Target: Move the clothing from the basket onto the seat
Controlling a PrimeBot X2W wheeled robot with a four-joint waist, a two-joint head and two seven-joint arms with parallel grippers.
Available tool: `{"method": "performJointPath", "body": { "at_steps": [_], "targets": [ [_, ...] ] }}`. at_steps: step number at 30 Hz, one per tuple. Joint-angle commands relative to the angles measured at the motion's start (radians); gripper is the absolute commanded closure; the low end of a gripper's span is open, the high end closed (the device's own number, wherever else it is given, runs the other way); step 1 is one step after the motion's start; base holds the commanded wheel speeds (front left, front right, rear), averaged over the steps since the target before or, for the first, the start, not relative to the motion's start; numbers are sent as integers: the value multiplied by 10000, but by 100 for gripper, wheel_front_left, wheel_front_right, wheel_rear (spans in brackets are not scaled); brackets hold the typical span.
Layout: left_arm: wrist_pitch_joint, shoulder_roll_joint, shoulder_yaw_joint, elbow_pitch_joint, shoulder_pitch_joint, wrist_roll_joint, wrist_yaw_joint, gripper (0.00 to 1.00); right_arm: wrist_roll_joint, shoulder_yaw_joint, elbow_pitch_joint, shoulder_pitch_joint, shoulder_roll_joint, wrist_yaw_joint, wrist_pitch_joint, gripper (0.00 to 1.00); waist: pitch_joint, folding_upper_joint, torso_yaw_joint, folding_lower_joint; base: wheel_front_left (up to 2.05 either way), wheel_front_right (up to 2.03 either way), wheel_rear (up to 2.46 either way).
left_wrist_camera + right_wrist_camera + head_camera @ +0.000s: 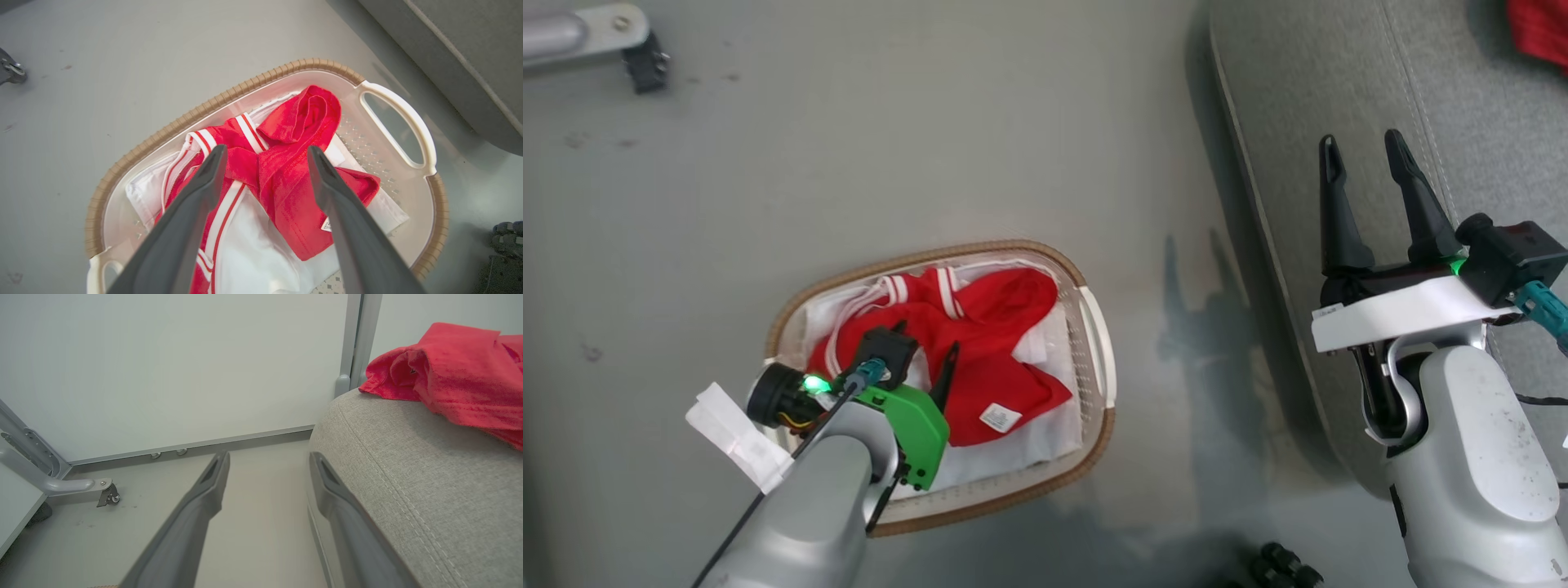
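Observation:
The basket (1104, 343) stands on the grey floor, oval with a brown woven rim (245, 87). Inside it lies red clothing (996, 327) with white stripe trim, on top of white cloth (253, 253). My left gripper (927, 359) hovers open well above that clothing (294, 179), holding nothing. The grey seat (1339, 82) fills the right side. My right gripper (1362, 140) is open and empty beside the seat's rounded corner (408, 477). Another red garment (453, 371) lies on the seat (1539, 33).
A grey wheeled frame leg (588, 33) sits on the floor at the far left, and it appears with its caster (106, 494) by a white wall panel. Dark objects (1282, 563) lie on the floor near the basket's right side (506, 237).

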Motion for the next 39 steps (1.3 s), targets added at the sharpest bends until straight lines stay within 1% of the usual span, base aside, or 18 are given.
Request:
{"method": "performJointPath", "body": {
  "at_steps": [1,5,12,19,22,24,25,26,27,28,33,39],
  "targets": [
    [42,190,-110,216,-330,-131,-24,0,137,46,-79,-157,-12,-14,-16,0,1270,0,-1120,-1,0,0,0],
    [183,408,-499,876,-741,-203,-25,0,406,192,-158,-285,-7,-14,-16,0,1686,0,-1363,-1,0,0,0],
    [354,669,-807,1706,-1364,-395,-26,0,763,423,-262,-481,-10,-14,-16,0,2281,0,-1648,-1,0,0,0],
    [270,787,-902,2198,-1884,-407,-26,0,946,494,-329,-671,-10,-14,-16,0,2688,0,-1772,-1,0,0,0],
    [292,650,-954,2288,-1947,-500,-27,0,959,520,-286,-691,-12,-14,-16,0,2747,0,-1777,-1,0,0,0],
    [358,543,-1037,2331,-1931,-607,-27,29,960,538,-252,-712,-12,-14,-16,0,2744,0,-1761,-1,0,0,0],
    [363,500,-1096,2345,-1907,-669,-27,56,950,566,-216,-719,-12,-14,-16,0,2730,0,-1748,-1,0,0,0],
    [363,469,-1149,2346,-1880,-719,-27,65,939,586,-195,-724,-12,-14,-16,0,2711,0,-1738,-1,0,0,0],
    [356,420,-1217,2327,-1837,-773,-27,84,915,591,-167,-721,-13,-14,-16,0,2675,0,-1718,-1,0,0,0],
    [336,380,-1281,2298,-1792,-813,-27,99,892,591,-136,-715,-18,-14,-16,0,2635,0,-1699,-1,0,0,0],
    [110,197,-1615,2021,-1532,-1173,-27,100,696,518,11,-617,-16,-14,-16,0,2236,0,-1518,-1,0,0,0],
    [-179,174,-2092,1383,-1152,-1638,-27,100,255,387,200,-369,-18,-14,-16,0,1410,0,-1112,-1,0,0,0]
  ]
}}
